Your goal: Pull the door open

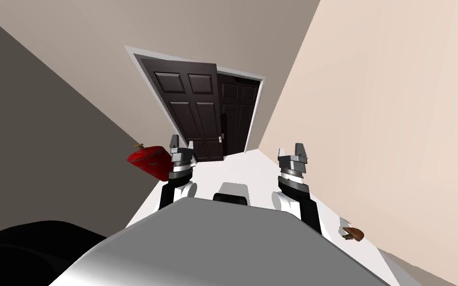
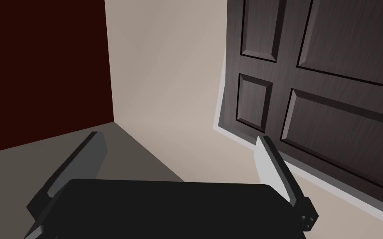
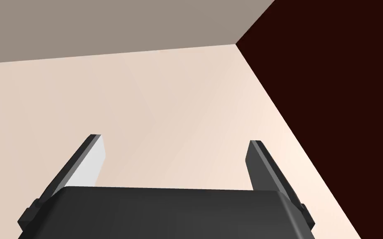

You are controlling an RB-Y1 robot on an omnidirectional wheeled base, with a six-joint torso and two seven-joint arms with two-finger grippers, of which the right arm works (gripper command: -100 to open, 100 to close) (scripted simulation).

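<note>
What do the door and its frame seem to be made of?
Door: dark brown wood by its look, with faint grain streaks, recessed panels and a matt finish. Frame: plain pale grey-white, smooth, no grain; perhaps painted, but the material cannot be told.

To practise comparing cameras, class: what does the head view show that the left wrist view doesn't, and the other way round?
Head view, not the wrist: the door handle, a red object by the left forearm, a small brown object, and the right hand. Left wrist view, not the head: a dark red flat surface meeting the beige wall. Both: the dark panelled door, its white frame, and the open left hand.
</note>
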